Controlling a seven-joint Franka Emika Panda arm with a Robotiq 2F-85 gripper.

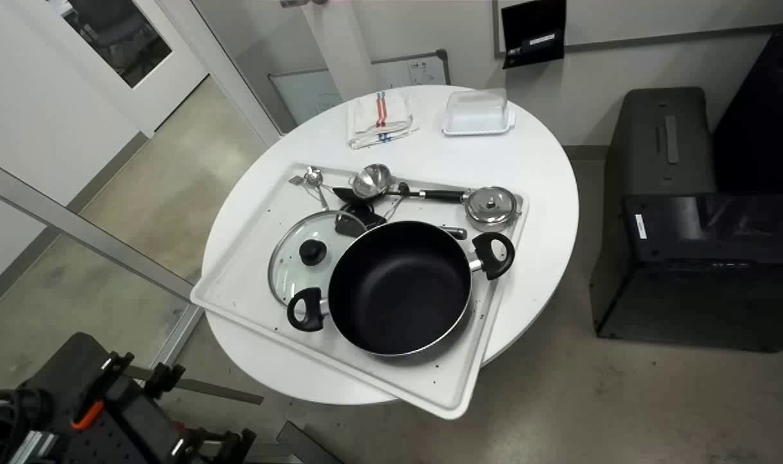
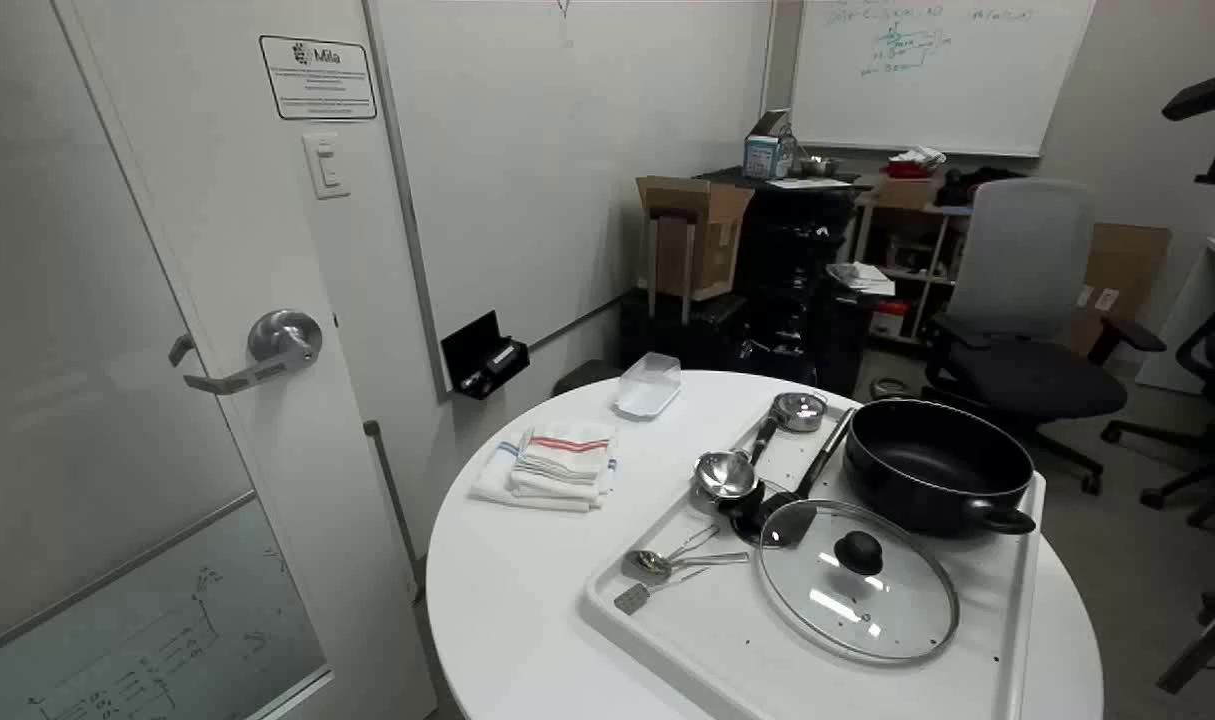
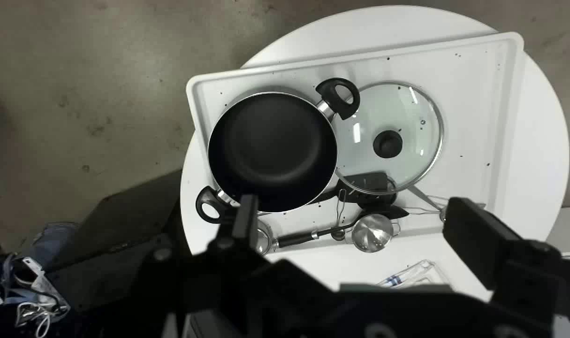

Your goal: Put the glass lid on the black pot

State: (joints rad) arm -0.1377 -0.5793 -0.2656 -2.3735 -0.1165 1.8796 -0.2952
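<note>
Gripper (image 3: 353,211) at the bottom of the wrist view; fingers (image 3: 475,237) spread wide, one lower centre-left, one lower right; glass lid (image 3: 414,141) lies well apart from both, right of centre in the upper half, above the fingertip gap in frame; its dark knob (image 3: 388,144) faces up. Black pot (image 3: 271,145) sits just left of the lid, upper centre-left, interior facing up; one fingertip overlaps the pot's lower edge in frame; the loop handle (image 3: 337,103) at the pot's upper right crosses the lid's edge in frame, can't tell if they touch. Small steel bowl (image 3: 373,233) at lower centre, just below the lid; in an exterior view the lid's rim lies over the head of a black turner (image 2: 827,453), lower right; lid and pot are both in a white tray (image 1: 236,280), set on a round white table (image 1: 552,183); past the tray's edge, left of centre in that frame, folded towels (image 1: 378,113) and a clear-covered dish (image 1: 478,119) just beside; farthest, upper right in an exterior view, a grey-backed office chair (image 2: 1027,260) and a whiteboard (image 2: 937,80).
</note>
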